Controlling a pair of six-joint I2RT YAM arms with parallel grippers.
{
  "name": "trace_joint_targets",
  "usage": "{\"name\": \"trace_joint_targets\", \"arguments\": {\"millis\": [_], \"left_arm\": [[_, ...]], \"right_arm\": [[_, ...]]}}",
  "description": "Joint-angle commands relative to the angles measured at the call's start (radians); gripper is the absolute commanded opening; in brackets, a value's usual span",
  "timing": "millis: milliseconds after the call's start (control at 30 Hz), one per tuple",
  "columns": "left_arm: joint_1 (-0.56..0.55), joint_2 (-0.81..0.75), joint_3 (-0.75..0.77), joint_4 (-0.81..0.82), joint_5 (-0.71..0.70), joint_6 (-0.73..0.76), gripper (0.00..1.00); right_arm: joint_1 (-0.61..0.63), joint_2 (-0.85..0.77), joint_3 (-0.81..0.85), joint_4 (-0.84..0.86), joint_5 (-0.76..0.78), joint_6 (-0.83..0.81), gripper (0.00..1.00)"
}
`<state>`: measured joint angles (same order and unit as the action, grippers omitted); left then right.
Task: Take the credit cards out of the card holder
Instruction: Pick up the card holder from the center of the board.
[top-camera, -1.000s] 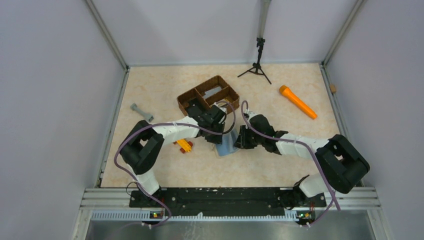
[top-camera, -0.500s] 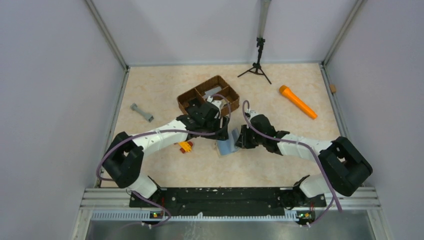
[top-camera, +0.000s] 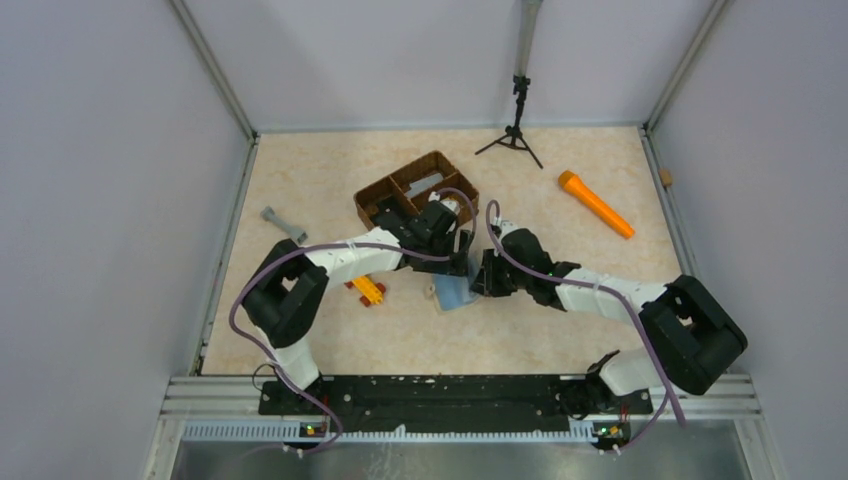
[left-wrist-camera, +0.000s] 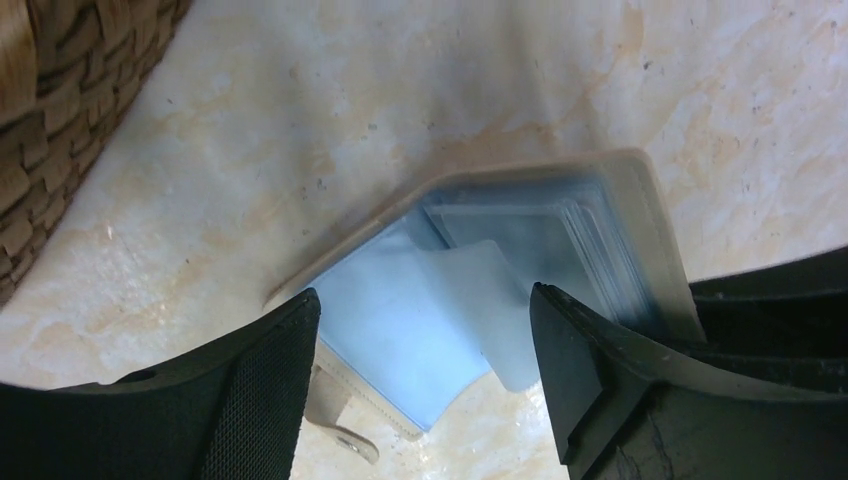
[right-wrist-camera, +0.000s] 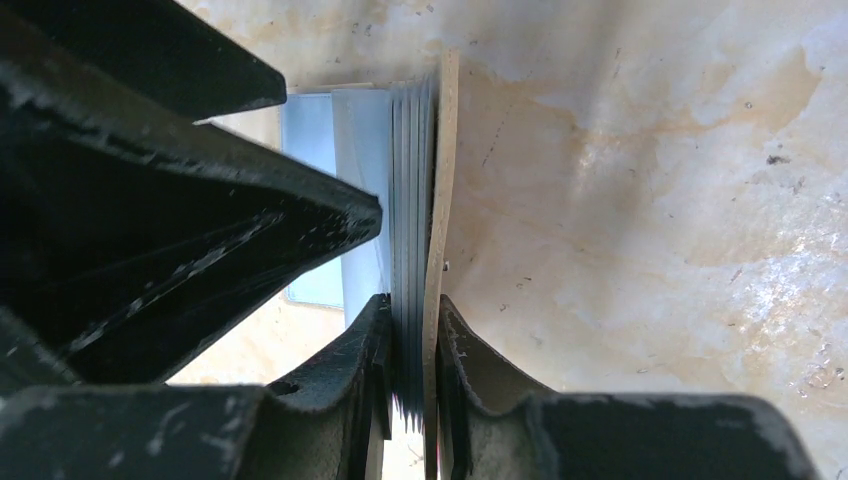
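Starting nearest the arm bases in the overhead view, a small yellow toy (top-camera: 368, 290) lay on the table (top-camera: 300, 180) at 9 o'clock from the card holder (top-camera: 455, 292), well apart from it. The card holder rested open on the tabletop, its pale blue inside facing up.

The right gripper (top-camera: 487, 276) sat at about 2 o'clock from the holder's middle and was clamped narrowly on its edge. Its wrist camera showed the two fingers (right-wrist-camera: 370, 350) pinching the cream cover and the stack of clear sleeves between them, with the cover standing nearly upright. What the sleeves held was too blurred to tell.

The left gripper (top-camera: 462, 258) hung at 12 o'clock from the holder with its jaws spread wide and nothing between them. In its wrist view the holder lay just beyond and between the fingers (left-wrist-camera: 250, 400), apparently touching neither; the blue lining filled the gap, the cream rim ran toward 2 o'clock, and a small stud tab (left-wrist-camera: 345, 440) showed between 7 and 8 o'clock.

Farther off, a brown wicker tray (top-camera: 372, 205) stood at 11 o'clock from the holder, close behind the left wrist. A grey piece (top-camera: 283, 224) lay at 10 o'clock, an orange torch (top-camera: 595, 203) at 2 o'clock, and a black tripod (top-camera: 515, 135) at 1 o'clock by the far wall.
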<state>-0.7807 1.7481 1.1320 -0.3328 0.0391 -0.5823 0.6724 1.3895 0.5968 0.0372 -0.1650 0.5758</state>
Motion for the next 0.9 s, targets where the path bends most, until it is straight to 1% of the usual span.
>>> {"name": "trace_joint_targets", "arguments": {"millis": [0, 67, 100, 133, 167, 233, 333, 433, 800, 867], "left_arm": [[-0.003, 0.047, 0.058, -0.004, -0.073, -0.008, 0.77], [-0.003, 0.064, 0.074, -0.070, -0.103, 0.001, 0.69], [-0.005, 0.066, 0.078, -0.100, -0.123, 0.006, 0.66], [-0.007, 0.065, 0.080, -0.125, -0.144, 0.012, 0.61], [-0.007, 0.063, 0.077, -0.141, -0.158, 0.018, 0.58], [-0.007, 0.054, 0.061, -0.160, -0.172, 0.032, 0.55], [-0.007, 0.037, 0.040, -0.164, -0.160, 0.044, 0.53], [-0.007, 0.003, 0.014, -0.147, -0.133, 0.046, 0.52], [-0.007, -0.188, -0.100, -0.163, -0.130, 0.044, 0.57], [-0.007, -0.201, -0.118, -0.162, -0.127, 0.048, 0.57]], "right_arm": [[0.016, -0.040, 0.010, 0.032, 0.017, -0.007, 0.21], [0.016, -0.048, 0.009, 0.019, 0.029, -0.008, 0.33], [0.016, -0.054, 0.007, 0.015, 0.035, -0.010, 0.37], [0.016, -0.063, 0.003, 0.014, 0.041, -0.010, 0.39], [0.016, -0.071, 0.000, 0.013, 0.046, -0.009, 0.41], [0.016, -0.088, -0.008, 0.013, 0.053, -0.007, 0.42], [0.016, -0.092, -0.008, 0.012, 0.056, -0.006, 0.42], [0.017, -0.088, -0.005, 0.010, 0.057, -0.003, 0.33], [0.013, -0.026, 0.005, 0.037, 0.017, 0.000, 0.33], [0.011, -0.018, 0.003, 0.048, 0.001, 0.005, 0.32]]}}
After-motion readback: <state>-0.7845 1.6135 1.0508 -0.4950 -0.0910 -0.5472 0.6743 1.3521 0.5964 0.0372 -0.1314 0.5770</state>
